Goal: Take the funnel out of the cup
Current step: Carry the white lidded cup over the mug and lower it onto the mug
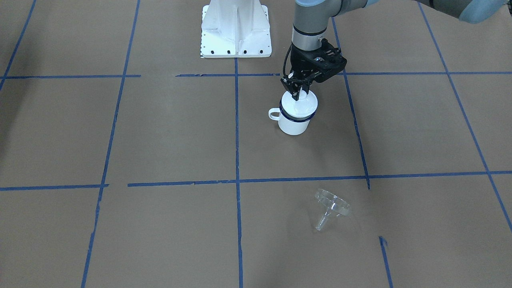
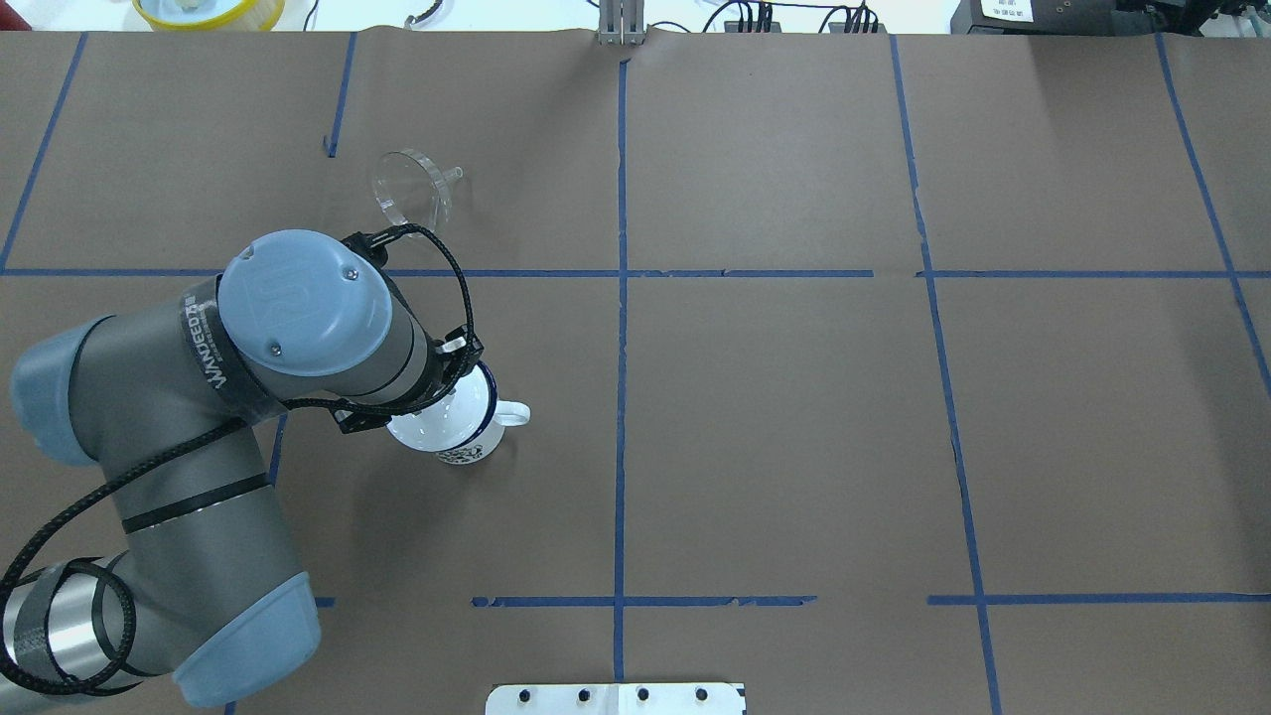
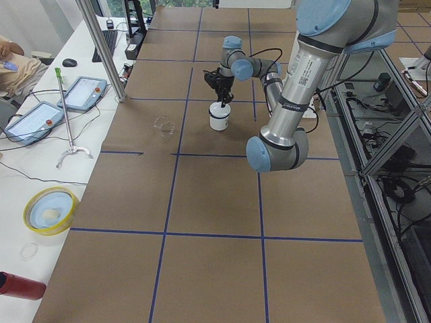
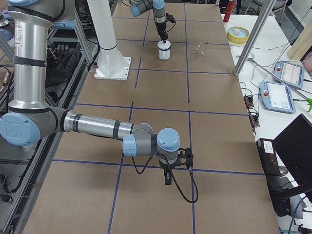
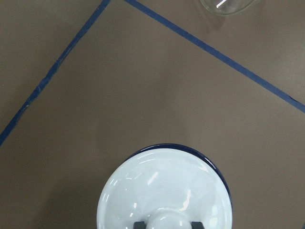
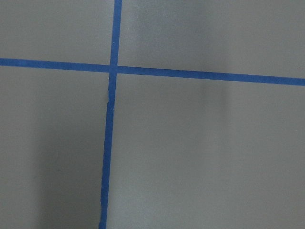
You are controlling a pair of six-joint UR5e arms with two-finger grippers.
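Left hand (image 1: 298, 94) hangs directly over the cup (image 1: 294, 125), fingers (image 5: 138, 223) pinched narrow on the lid (image 1: 301, 105) knob. The funnel (image 1: 332, 206) is out, lying on its side on the counter (image 1: 160, 140), well beyond the hand. Danger: a skewed lift could tip the cup. Right hand (image 4: 167, 179): wide open.

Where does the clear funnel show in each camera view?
Exterior front-facing: funnel lower centre-right, on its side.
Overhead: funnel upper left, past the tape line.
Exterior left: funnel left of the mug.
Exterior right: funnel upper centre, right of mug.
Left wrist: funnel rim at top edge.
Right wrist: absent.
Landmark: the mug.
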